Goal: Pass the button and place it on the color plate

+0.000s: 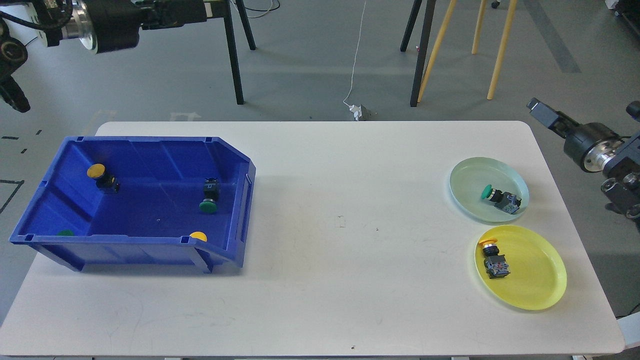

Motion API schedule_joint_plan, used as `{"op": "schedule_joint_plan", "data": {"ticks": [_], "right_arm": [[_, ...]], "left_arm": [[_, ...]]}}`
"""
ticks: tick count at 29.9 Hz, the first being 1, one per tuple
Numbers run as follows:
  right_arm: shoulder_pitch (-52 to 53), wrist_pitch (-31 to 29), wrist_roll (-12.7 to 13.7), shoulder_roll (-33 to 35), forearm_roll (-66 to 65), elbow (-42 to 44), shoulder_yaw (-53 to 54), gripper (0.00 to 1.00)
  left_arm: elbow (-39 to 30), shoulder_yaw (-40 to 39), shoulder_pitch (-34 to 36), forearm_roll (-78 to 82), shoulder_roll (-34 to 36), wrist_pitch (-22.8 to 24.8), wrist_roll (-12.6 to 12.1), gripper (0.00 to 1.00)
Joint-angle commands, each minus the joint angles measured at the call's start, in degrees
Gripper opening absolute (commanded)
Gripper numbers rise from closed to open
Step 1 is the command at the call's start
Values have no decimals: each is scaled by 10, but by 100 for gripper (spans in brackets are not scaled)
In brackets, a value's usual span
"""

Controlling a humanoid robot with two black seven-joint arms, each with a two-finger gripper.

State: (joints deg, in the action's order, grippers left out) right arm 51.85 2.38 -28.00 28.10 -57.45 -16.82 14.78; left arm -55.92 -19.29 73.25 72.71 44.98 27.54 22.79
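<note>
Judged roughly a third done, with two buttons delivered and four left. On the right of the frame, a green-capped button [499,197] lying on its side in the pale green plate [465,172], and just below it an orange-capped button [492,259] lying in the yellow plate [542,280]; each colour matched to its plate.

In the blue bin [150,150] at the left of the white bench [340,190], four more waiting: an orange-capped one [101,176] at the upper left of the bin floor, a green-capped one [210,196] nearer the right wall, a green cap [65,233] barely showing behind the near rim at lower left, and a yellow-orange cap [198,236] peeking over the near rim at lower right. Bodies of the last two hidden by the rim.

Left pincer [197,11] high in the upper left corner of the frame, well above and apart from the bin, carrying nothing visible; too dark and end-on to say whether apart or together. Right pincer [536,106] at the right edge, off beyond the bench corner and clear of both plates, nothing in it; fingers likewise impossible to tell apart.

Likely next: a reach into the bin, a handover across the middle, then a drop on the matching plate
</note>
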Motion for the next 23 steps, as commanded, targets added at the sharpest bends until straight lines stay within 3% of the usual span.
{"op": "schedule_joint_plan", "data": {"ticks": [1, 11, 17, 23], "right_arm": [[7, -2, 0, 20, 39, 0, 1, 99], [0, -102, 0, 156, 110, -111, 6, 99], [-1, -95, 0, 272, 144, -283, 56, 99], [0, -89, 0, 274, 143, -285, 65, 99]], "left_arm": [[28, 0, 0, -51, -4, -23, -1, 90], [26, 0, -4, -69, -15, -48, -2, 90], [23, 1, -4, -68, -18, -48, -2, 90], [23, 1, -3, -67, -28, -48, -3, 90]]}}
